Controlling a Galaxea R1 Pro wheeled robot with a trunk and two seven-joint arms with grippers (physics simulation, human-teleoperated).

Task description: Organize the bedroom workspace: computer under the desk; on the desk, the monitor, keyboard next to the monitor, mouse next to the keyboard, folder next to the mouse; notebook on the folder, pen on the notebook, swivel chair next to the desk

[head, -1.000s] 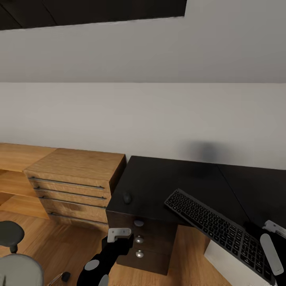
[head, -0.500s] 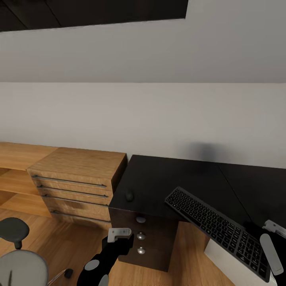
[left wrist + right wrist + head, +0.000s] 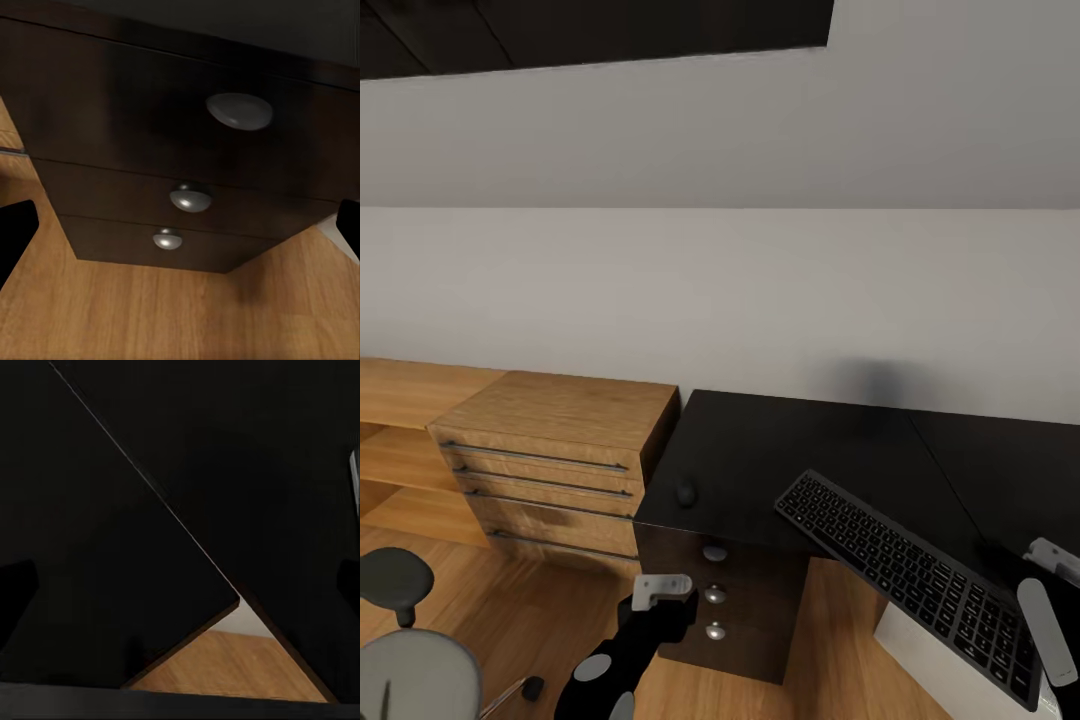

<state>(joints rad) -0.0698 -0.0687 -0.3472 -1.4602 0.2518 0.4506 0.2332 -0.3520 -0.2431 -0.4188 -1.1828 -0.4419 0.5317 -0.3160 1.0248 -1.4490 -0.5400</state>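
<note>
Keyboard (image 3: 910, 575), slim and black, is angling across the front of the black surface (image 3: 790, 450), its near end overhanging the edge beside the right hand (image 3: 1050, 600), whose grip cannot be made out. Mouse (image 3: 685, 493) is sitting near the surface's left corner, above three dark drawers (image 3: 187, 180). Wooden drawer unit (image 3: 550, 440) is standing alongside. Left hand (image 3: 660, 590) is hanging before the drawers, fingers spread wide, empty.

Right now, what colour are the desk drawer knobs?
Silver-grey knobs on dark drawer fronts; left wrist view shows them best.
</note>
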